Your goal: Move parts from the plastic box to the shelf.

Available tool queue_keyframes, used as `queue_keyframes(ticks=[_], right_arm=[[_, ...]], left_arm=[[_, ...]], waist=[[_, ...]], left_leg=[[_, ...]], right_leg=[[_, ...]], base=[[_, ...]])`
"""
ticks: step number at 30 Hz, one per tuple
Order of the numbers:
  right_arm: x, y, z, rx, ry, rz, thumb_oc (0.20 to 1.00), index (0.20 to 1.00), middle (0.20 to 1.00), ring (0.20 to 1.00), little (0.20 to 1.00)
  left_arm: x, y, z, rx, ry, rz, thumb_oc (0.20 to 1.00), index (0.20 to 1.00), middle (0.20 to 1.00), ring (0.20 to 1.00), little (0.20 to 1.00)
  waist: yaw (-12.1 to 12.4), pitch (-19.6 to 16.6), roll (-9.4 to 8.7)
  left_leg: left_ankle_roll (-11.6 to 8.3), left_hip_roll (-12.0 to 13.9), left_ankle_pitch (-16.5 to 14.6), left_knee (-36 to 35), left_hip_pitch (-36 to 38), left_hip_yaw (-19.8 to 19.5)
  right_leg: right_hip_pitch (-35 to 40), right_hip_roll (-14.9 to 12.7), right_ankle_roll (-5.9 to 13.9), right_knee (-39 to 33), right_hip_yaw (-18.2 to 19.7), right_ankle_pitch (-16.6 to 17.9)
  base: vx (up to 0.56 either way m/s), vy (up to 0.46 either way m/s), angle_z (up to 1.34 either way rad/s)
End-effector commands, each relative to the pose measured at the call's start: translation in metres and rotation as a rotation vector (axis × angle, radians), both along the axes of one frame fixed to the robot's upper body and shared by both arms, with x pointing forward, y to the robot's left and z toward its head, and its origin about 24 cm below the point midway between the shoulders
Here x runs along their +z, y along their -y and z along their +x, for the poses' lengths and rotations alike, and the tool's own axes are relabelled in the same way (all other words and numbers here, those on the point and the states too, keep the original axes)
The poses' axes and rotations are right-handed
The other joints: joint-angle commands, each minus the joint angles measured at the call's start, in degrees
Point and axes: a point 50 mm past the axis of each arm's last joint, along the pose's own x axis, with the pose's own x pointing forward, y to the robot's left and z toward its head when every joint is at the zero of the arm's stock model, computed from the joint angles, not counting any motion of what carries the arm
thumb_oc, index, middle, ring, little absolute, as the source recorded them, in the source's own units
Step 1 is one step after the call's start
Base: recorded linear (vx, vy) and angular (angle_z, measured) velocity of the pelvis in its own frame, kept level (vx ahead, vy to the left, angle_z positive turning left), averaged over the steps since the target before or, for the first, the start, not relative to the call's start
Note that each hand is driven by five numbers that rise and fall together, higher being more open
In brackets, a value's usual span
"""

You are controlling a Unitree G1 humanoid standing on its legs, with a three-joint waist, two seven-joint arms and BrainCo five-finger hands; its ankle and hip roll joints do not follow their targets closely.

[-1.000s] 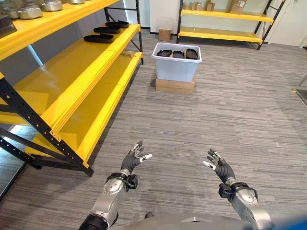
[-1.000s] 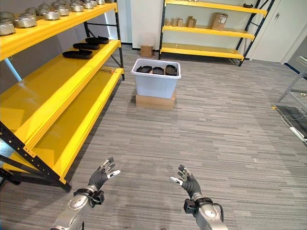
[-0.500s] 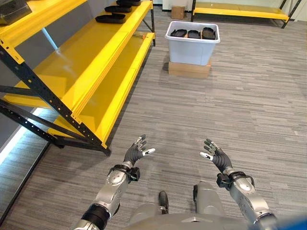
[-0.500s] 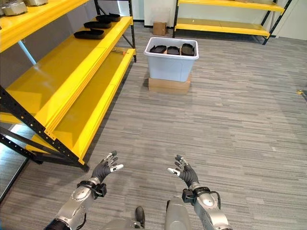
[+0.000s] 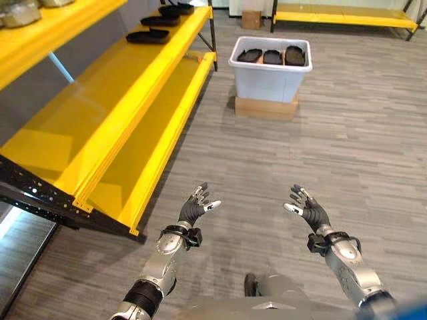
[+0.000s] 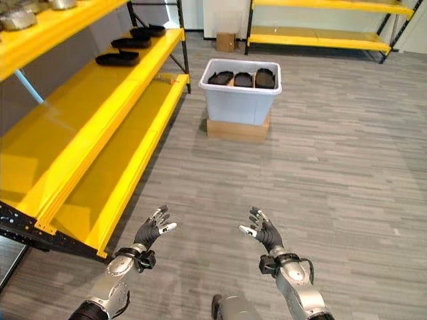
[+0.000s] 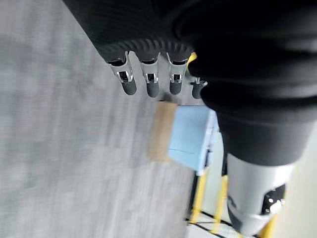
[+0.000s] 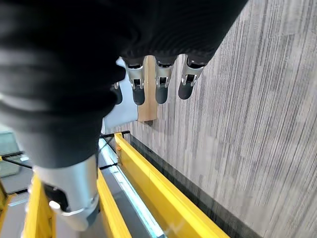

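The pale plastic box (image 5: 269,72) sits on a flat cardboard carton (image 5: 265,107) well ahead, three dark parts (image 5: 271,57) side by side inside — more lie on the yellow shelf (image 5: 127,87). Left hand (image 5: 195,211) and right hand (image 5: 308,211) hover empty, fingers spread. No print is readable.

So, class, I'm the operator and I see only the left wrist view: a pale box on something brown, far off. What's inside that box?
Observer: Three dark parts lie side by side in the plastic box.
Operator: Anything on the shelf already?
Observer: Yes, black parts sit at the far end of the yellow shelf, on its middle level.
Operator: And the other hand?
Observer: The right robot hand is open and empty over the floor, level with the left robot hand.
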Motion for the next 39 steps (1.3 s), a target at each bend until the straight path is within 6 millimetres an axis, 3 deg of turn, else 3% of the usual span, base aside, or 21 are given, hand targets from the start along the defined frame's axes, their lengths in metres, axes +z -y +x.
queue_keyframes(ticks=[1, 2, 4, 5, 7, 8, 10, 14, 16, 20, 21, 22, 23, 26, 28, 31, 32, 34, 35, 36, 39], right_arm=[[0.027, 0.013, 0.015, -0.058, 0.141, 0.018, 1.000, 1.000, 1.000, 1.000, 1.000], [0.026, 0.013, 0.014, -0.056, 0.140, 0.013, 1.000, 1.000, 1.000, 1.000, 1.000], [0.023, 0.012, 0.012, -0.043, 0.131, 0.002, 1.000, 1.000, 1.000, 1.000, 1.000], [0.023, 0.012, 0.012, -0.043, 0.130, 0.002, 1.000, 1.000, 1.000, 1.000, 1.000], [0.020, 0.010, 0.011, -0.030, 0.116, -0.009, 1.000, 1.000, 1.000, 1.000, 1.000], [0.020, 0.008, 0.011, -0.022, 0.112, -0.007, 1.000, 1.000, 1.000, 1.000, 1.000], [0.016, 0.001, 0.006, 0.003, 0.093, 0.011, 1.000, 1.000, 1.000, 1.000, 1.000], [0.017, -0.008, 0.008, 0.026, 0.100, 0.056, 1.000, 1.000, 1.000, 1.000, 1.000], [0.018, -0.018, 0.010, 0.055, 0.110, 0.064, 1.000, 1.000, 1.000, 1.000, 1.000], [0.017, -0.022, 0.009, 0.074, 0.107, 0.061, 1.000, 1.000, 1.000, 1.000, 1.000], [0.018, -0.023, 0.009, 0.078, 0.109, 0.070, 1.000, 1.000, 1.000, 1.000, 1.000], [0.019, -0.023, 0.010, 0.079, 0.114, 0.073, 1.000, 1.000, 1.000, 1.000, 1.000], [0.020, -0.023, 0.011, 0.084, 0.122, 0.070, 1.000, 1.000, 1.000, 1.000, 1.000], [0.020, -0.022, 0.012, 0.093, 0.117, 0.048, 1.000, 1.000, 1.000, 1.000, 1.000], [0.020, -0.017, 0.010, 0.085, 0.115, 0.037, 1.000, 1.000, 1.000, 1.000, 1.000], [0.020, -0.016, 0.010, 0.086, 0.117, 0.036, 1.000, 1.000, 1.000, 1.000, 1.000], [0.023, -0.015, 0.013, 0.088, 0.128, 0.032, 1.000, 1.000, 1.000, 1.000, 1.000], [0.026, -0.013, 0.015, 0.094, 0.141, 0.021, 1.000, 1.000, 1.000, 1.000, 1.000], [0.028, -0.008, 0.016, 0.078, 0.146, 0.015, 1.000, 1.000, 1.000, 1.000, 1.000], [0.030, -0.004, 0.017, 0.064, 0.153, 0.011, 1.000, 1.000, 1.000, 1.000, 1.000], [0.029, 0.000, 0.016, 0.045, 0.148, -0.003, 1.000, 1.000, 1.000, 1.000, 1.000]], left_arm=[[0.011, -0.001, 0.001, -0.004, 0.066, -0.013, 1.000, 1.000, 1.000, 1.000, 1.000], [0.010, -0.003, -0.001, 0.001, 0.062, -0.009, 1.000, 1.000, 1.000, 1.000, 1.000], [0.009, -0.006, -0.005, -0.003, 0.057, 0.006, 1.000, 1.000, 1.000, 1.000, 1.000], [0.008, -0.006, -0.006, -0.003, 0.056, 0.006, 1.000, 1.000, 1.000, 1.000, 1.000], [0.011, -0.009, -0.006, 0.004, 0.067, 0.014, 1.000, 1.000, 1.000, 1.000, 1.000], [0.012, -0.010, -0.006, 0.006, 0.071, 0.018, 1.000, 1.000, 1.000, 1.000, 1.000], [0.010, -0.011, -0.008, 0.015, 0.065, 0.010, 1.000, 1.000, 1.000, 1.000, 1.000], [0.019, -0.009, 0.000, -0.008, 0.106, 0.026, 1.000, 1.000, 1.000, 1.000, 1.000], [0.022, -0.011, 0.003, -0.010, 0.117, 0.053, 1.000, 1.000, 1.000, 1.000, 1.000], [0.021, -0.013, 0.000, -0.018, 0.109, 0.066, 1.000, 1.000, 1.000, 1.000, 1.000], [0.018, -0.014, 0.000, -0.017, 0.098, 0.066, 1.000, 1.000, 1.000, 1.000, 1.000], [0.018, -0.016, 0.000, -0.015, 0.094, 0.065, 1.000, 1.000, 1.000, 1.000, 1.000], [0.017, -0.016, -0.001, -0.009, 0.091, 0.062, 1.000, 1.000, 1.000, 1.000, 1.000], [0.014, -0.017, -0.002, -0.003, 0.085, 0.058, 1.000, 1.000, 1.000, 1.000, 1.000], [0.010, -0.013, -0.005, -0.010, 0.068, 0.044, 1.000, 1.000, 1.000, 1.000, 1.000], [0.008, -0.010, -0.006, -0.018, 0.062, 0.040, 1.000, 1.000, 1.000, 1.000, 1.000], [0.009, -0.008, -0.005, -0.014, 0.065, 0.022, 1.000, 1.000, 1.000, 1.000, 1.000], [0.010, -0.006, -0.004, -0.013, 0.071, 0.009, 1.000, 1.000, 1.000, 1.000, 1.000], [0.011, -0.003, -0.004, -0.007, 0.069, -0.013, 1.000, 1.000, 1.000, 1.000, 1.000], [0.012, -0.003, -0.002, -0.003, 0.072, -0.019, 1.000, 1.000, 1.000, 1.000, 1.000], [0.010, -0.004, -0.005, 0.014, 0.059, -0.025, 1.000, 1.000, 1.000, 1.000, 1.000]], waist=[[0.6, 4.3, -2.44], [1.1, 4.3, -2.90], [2.6, 4.4, -2.26], [2.6, 4.5, -2.42], [4.0, 4.3, -1.15], [4.4, 4.0, -1.01], [4.6, 3.4, -1.13], [4.5, 1.3, -2.23], [4.0, 2.4, -1.66], [3.1, 3.3, 0.02], [1.6, 4.2, 0.55], [1.5, 4.2, 0.45], [1.2, 4.3, 0.61], [-0.3, 4.1, 0.13], [-0.8, 2.6, -0.51], [-0.9, 2.1, -0.33], [-1.0, 1.7, -0.17], [-1.0, 1.4, 0.17], [-0.3, 2.7, -0.69], [0.4, 4.3, -1.61], [1.8, 5.9, -2.69]], left_leg=[[2.09, -1.0, 5.0, -23.4, 1.8, 1.8], [2.20, -0.6, 5.2, -26.5, -0.3, 1.8], [0.97, 0.4, 10.4, -35.5, -4.3, -0.1], [0.94, 0.2, 10.6, -36.1, -3.8, 0.0], [-0.06, -0.1, 16.1, -44.3, -4.1, -2.5], [-0.03, -0.2, 16.8, -45.0, -4.0, -2.8], [1.10, -1.0, 14.4, -44.1, -2.4, -4.4], [4.17, -4.5, 8.3, -38.1, -2.7, -1.7], [7.06, -6.2, 4.6, -38.6, 2.4, -0.2], [7.62, -6.0, 3.3, -41.1, 7.2, 0.1], [7.05, -6.0, 2.6, -43.7, 11.5, -0.9], [6.91, -5.9, 2.1, -44.3, 12.3, -0.5], [6.42, -5.7, 1.5, -45.3, 13.9, -0.4], [5.12, -5.7, 0.6, -47.3, 17.9, -1.7], [3.95, -4.7, -0.2, -47.6, 21.5, -2.7], [3.50, -3.9, 0.1, -47.1, 22.0, -3.0], [2.60, -2.9, 0.1, -45.8, 21.7, -3.3], [0.92, -1.3, 4.2, -38.0, 19.0, -2.9], [-0.13, -1.8, 10.9, -21.9, 11.5, -3.9], [-0.53, -2.8, 13.0, -16.0, 7.9, -3.9], [-0.08, -3.9, 9.7, -13.6, 0.0, -1.1]], right_leg=[[-0.3, -4.4, 9.75, -3.2, 2.2, 4.4], [1.0, -4.8, 10.02, -3.7, 2.9, 4.0], [4.7, -3.8, 10.00, -4.3, 4.5, 2.4], [4.9, -3.9, 9.99, -4.3, 4.6, 2.4], [8.3, -2.4, 9.84, -5.0, 7.0, 1.0], [9.4, -2.2, 9.98, -4.6, 7.7, 0.2], [10.7, -3.2, 10.42, -3.0, 9.0, -1.8], [11.0, -7.8, 12.91, 2.7, 9.2, -1.6], [2.5, -9.0, 15.42, 20.7, 8.3, 11.9], [-3.4, -9.3, 15.23, 24.8, 5.3, 10.5], [-8.0, -8.2, 14.44, 18.0, 3.0, 6.9], [-9.0, -9.1, 14.50, 14.3, 2.0, 7.1], [-9.6, -9.7, 14.71, 8.6, 0.6, 7.5], [-10.7, -9.0, 16.26, -4.8, 3.3, 11.8], [-8.6, -8.2, 16.02, -7.4, 4.2, 14.2], [-7.8, -7.3, 15.44, -7.5, 4.5, 13.9], [-7.6, -6.5, 14.78, -6.6, 4.0, 13.2], [-6.1, -5.3, 13.27, -6.3, 3.7, 11.2], [-3.8, -5.1, 11.39, -6.2, 4.4, 9.6], [-2.8, -5.7, 10.58, -6.0, 4.7, 9.1], [-0.3, -6.5, 10.18, -6.1, 4.2, 7.6]], base=[[0.30, -0.015, -0.26], [0.41, 0.018, -0.20], [0.39, 0.048, -0.29], [0.25, 0.044, -0.56], [0.45, 0.093, -0.71], [0.54, 0.143, -0.61], [0.41, 0.136, -0.90], [0.48, 0.181, -0.39], [0.39, 0.203, -0.20], [0.27, 0.090, -0.03], [0.37, -0.037, 0.15], [0.49, -0.074, 0.28], [0.30, -0.107, 0.17], [0.35, -0.148, 0.23], [0.51, -0.284, 0.35], [0.28, -0.192, 0.29], [0.26, -0.226, 0.31], [0.29, -0.318, 0.11], [0.18, -0.344, 0.06], [0.15, -0.331, -0.04], [0.15, -0.154, -0.04]])
